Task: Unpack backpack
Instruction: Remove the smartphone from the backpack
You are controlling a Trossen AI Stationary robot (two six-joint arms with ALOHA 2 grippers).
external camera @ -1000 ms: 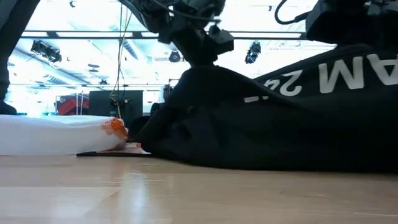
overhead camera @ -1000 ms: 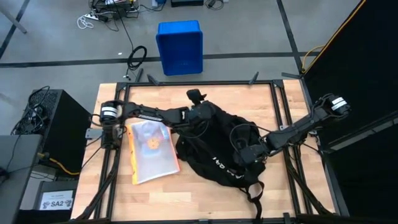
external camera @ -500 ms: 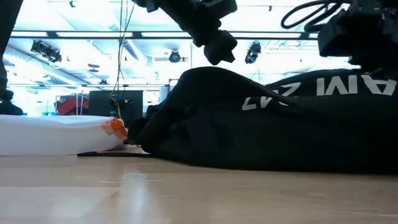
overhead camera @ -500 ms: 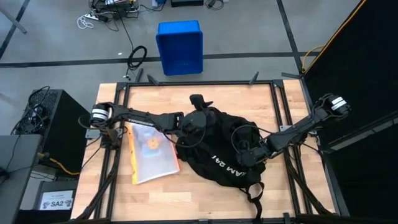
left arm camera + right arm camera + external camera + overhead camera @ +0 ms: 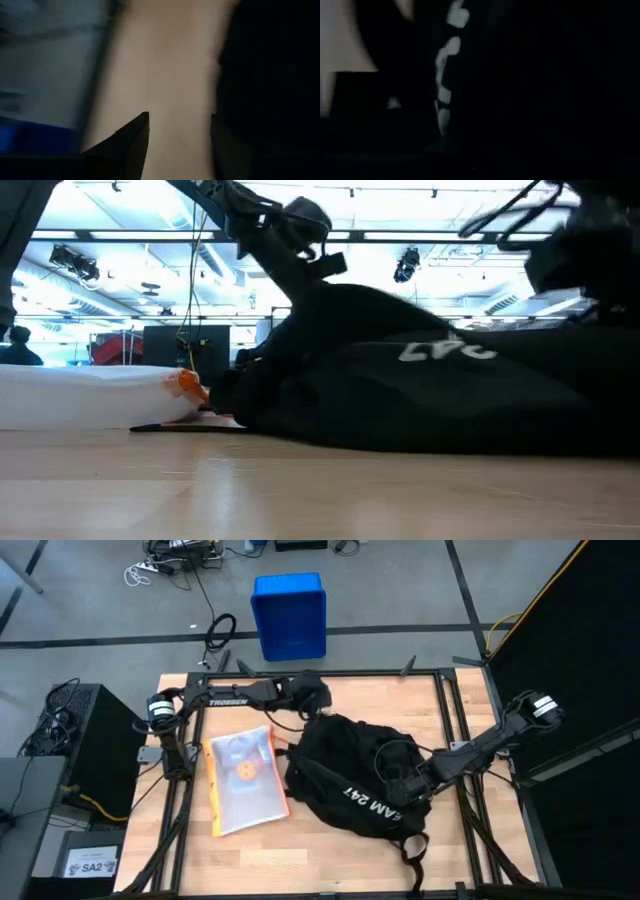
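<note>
- Backpack (image 5: 355, 785) lies slumped at centre-right of the counter (image 5: 330, 855); clear pouch (image 5: 242, 780) lies flat just to its left.
- Left gripper (image 5: 312, 692) hangs over the far edge of the counter, clear of the bag; fingers (image 5: 131, 140) apart, holding nothing.
- Right gripper (image 5: 408, 784) is down on the bag's right side; cannot tell whether its fingers hold fabric.
- Risk: a pinch on one loose layer would drag the whole bag, not open it; dangling straps could snag the right arm.
- Versus a second ago: left gripper has come down a little, still near the far edge; bag sags lower, lettering shifted.
</note>
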